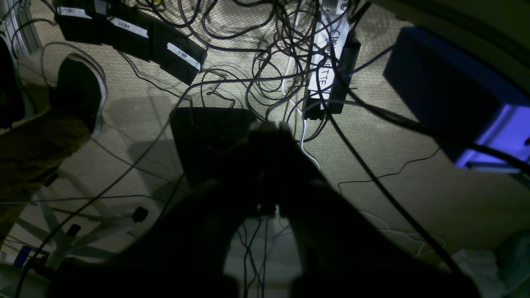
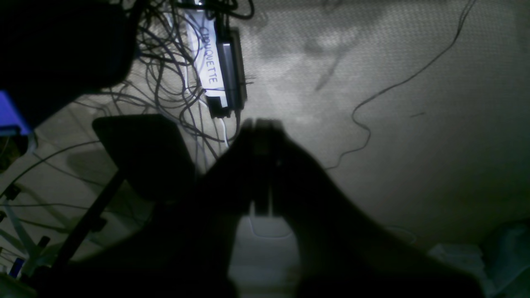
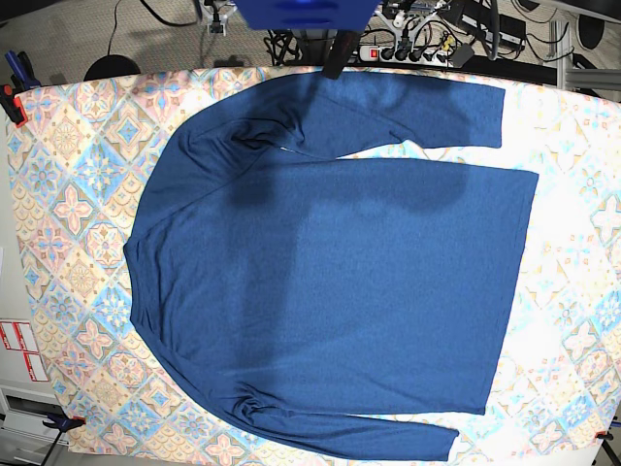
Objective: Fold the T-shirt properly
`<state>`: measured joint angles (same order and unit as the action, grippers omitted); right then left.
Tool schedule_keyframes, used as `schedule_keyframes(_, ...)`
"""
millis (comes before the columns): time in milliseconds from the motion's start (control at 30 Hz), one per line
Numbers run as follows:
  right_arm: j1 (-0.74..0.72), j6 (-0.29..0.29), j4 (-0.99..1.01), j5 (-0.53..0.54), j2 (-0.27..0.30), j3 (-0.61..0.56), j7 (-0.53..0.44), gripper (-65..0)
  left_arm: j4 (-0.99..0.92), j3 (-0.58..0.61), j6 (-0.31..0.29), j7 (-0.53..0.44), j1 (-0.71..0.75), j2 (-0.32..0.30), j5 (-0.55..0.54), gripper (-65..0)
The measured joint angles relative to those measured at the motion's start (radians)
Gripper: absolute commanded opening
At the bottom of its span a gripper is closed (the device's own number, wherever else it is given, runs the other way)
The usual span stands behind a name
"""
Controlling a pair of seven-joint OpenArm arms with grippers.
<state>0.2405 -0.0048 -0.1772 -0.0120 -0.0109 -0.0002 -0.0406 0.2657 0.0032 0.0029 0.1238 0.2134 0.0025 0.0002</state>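
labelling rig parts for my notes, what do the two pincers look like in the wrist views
Both show only as dark, nearly black silhouettes. The left pincer has two broad arched fingers tapering to pale-edged tips. The right pincer has the same arched, tapering shape. No markings or cables on them can be made out in the dim light.

Both wrist views are dim and murky, foregrounds lost in black silhouette. The base view is bright, evenly lit and sharp.

The base view looks straight down, from high above, on the whole patterned pastel tile-print cloth (image 3: 68, 223). Both wrist views face the carpeted floor from near, sharing the white labelled power strip (image 1: 327, 62) (image 2: 209, 66).
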Motion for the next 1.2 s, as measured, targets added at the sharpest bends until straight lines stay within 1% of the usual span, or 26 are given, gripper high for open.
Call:
schedule_keyframes(500,0.001,0.000,0.000,0.000,0.000,0.000,0.000,-64.9,0.000,0.000,0.000,0.000,0.000,0.000,0.000,-65.0)
schedule_keyframes(700,0.007,0.000,0.000,0.000,0.000,0.000,0.000,-65.0,0.000,0.000,0.000,0.000,0.000,-0.020,0.000,-65.0)
schedule_keyframes(800,0.021,0.006,-0.004,0.000,0.017,-0.001,-0.011,-65.0,0.019,0.000,-0.002,-0.005,0.028,-0.029,0.001,-65.0)
schedule_keyframes(900,0.080,0.003,-0.063,0.000,0.051,-0.006,-0.012,-65.0,0.090,0.000,-0.002,0.000,0.093,-0.055,0.000,-65.0)
schedule_keyframes(933,0.105,0.000,-0.091,-0.001,0.066,-0.020,-0.003,-65.0,0.122,0.000,0.000,0.007,0.119,-0.057,0.000,-65.0)
schedule_keyframes(1000,0.164,0.000,-0.151,-0.001,0.092,-0.056,0.001,-65.0,0.205,0.000,-0.001,0.010,0.175,-0.083,-0.003,-65.0)
schedule_keyframes(1067,0.207,0.000,-0.202,0.003,0.114,-0.068,0.009,-65.0,0.283,0.001,0.001,0.014,0.220,-0.089,-0.003,-65.0)
schedule_keyframes(1200,0.273,0.001,-0.355,0.009,0.138,-0.069,0.001,-65.0,0.448,0.002,-0.006,0.002,0.314,-0.122,-0.006,-65.0)
